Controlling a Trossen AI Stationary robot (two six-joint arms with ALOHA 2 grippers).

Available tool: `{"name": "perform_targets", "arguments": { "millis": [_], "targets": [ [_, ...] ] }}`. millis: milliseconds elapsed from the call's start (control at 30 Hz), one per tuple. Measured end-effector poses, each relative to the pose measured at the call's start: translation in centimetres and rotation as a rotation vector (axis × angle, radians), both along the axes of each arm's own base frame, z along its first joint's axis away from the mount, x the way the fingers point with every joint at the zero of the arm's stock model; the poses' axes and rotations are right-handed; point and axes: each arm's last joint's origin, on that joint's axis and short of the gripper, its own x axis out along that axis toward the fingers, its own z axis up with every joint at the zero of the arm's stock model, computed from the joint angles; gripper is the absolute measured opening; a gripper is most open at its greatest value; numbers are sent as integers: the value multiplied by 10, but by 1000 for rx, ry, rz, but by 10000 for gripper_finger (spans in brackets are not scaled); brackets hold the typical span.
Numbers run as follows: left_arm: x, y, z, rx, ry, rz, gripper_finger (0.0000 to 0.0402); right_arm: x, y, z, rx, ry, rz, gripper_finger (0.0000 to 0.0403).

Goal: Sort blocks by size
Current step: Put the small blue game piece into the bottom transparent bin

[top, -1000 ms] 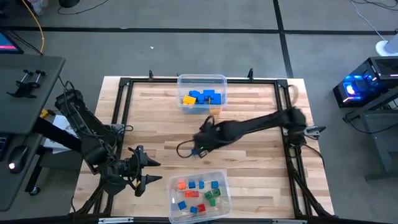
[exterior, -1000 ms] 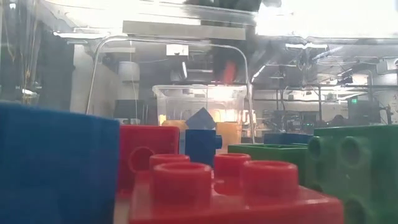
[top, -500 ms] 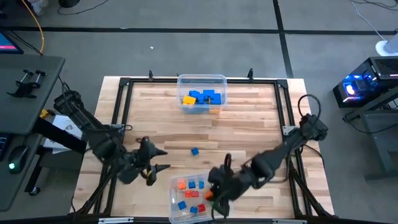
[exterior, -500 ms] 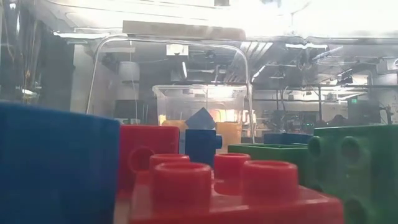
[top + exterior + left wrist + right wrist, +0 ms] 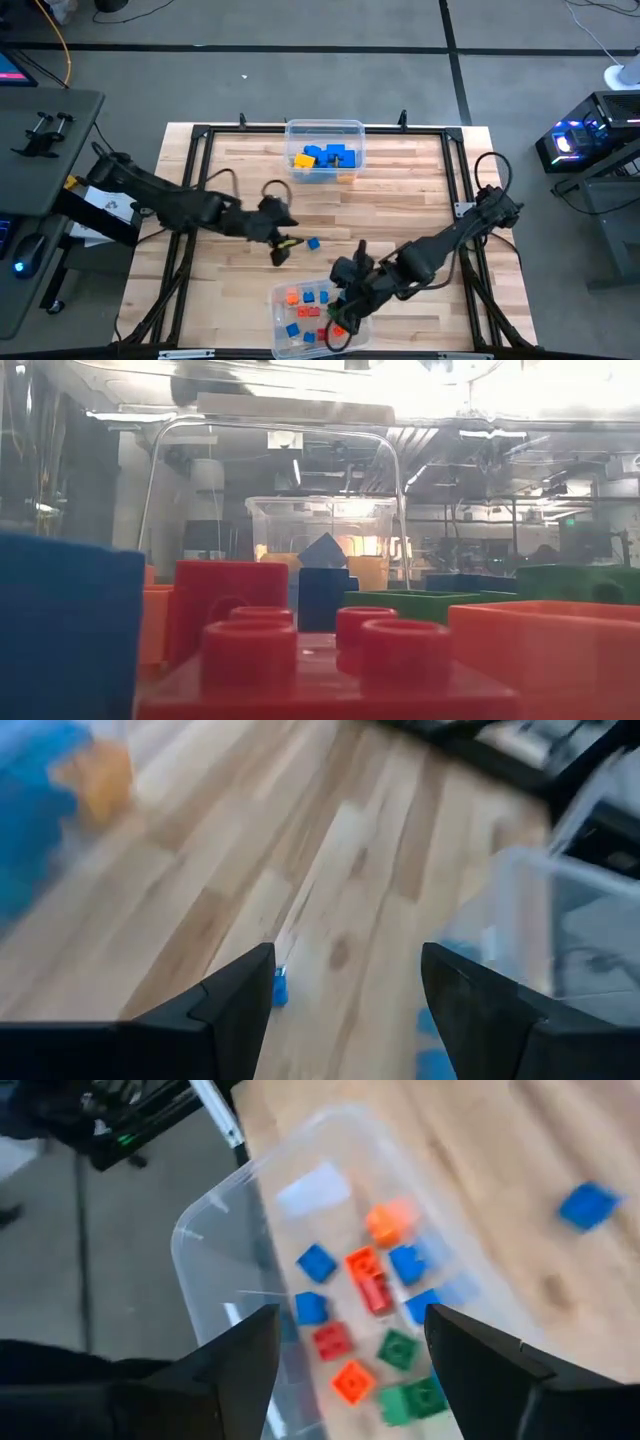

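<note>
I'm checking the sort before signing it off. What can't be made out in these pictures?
- Far bin, high view: its blue and yellow blocks overlap; count unclear.
- Near bin, low view: close blocks fill the picture and hide the table.
- Loose blue cube, left wrist view: blurred, half behind a claw finger.

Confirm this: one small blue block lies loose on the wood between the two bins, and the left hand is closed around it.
Not quite. The small blue block does lie loose on the wood between the two bins, but the left hand is open beside it, not gripping it. The left wrist view shows the block on the table with the fingers apart.
</note>
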Motion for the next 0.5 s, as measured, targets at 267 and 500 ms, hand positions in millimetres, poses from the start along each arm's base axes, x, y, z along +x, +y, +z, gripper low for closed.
{"name": "perform_targets", "arguments": {
  "millis": [267, 500],
  "targets": [
    [50, 18, -69, -86, 202, 45, 211, -14, -14, 45, -154, -57, -77, 245],
    [68, 35, -116, -113, 351, 62, 203, -17, -16, 51, -166, -48, -80, 245]
  ]
}}
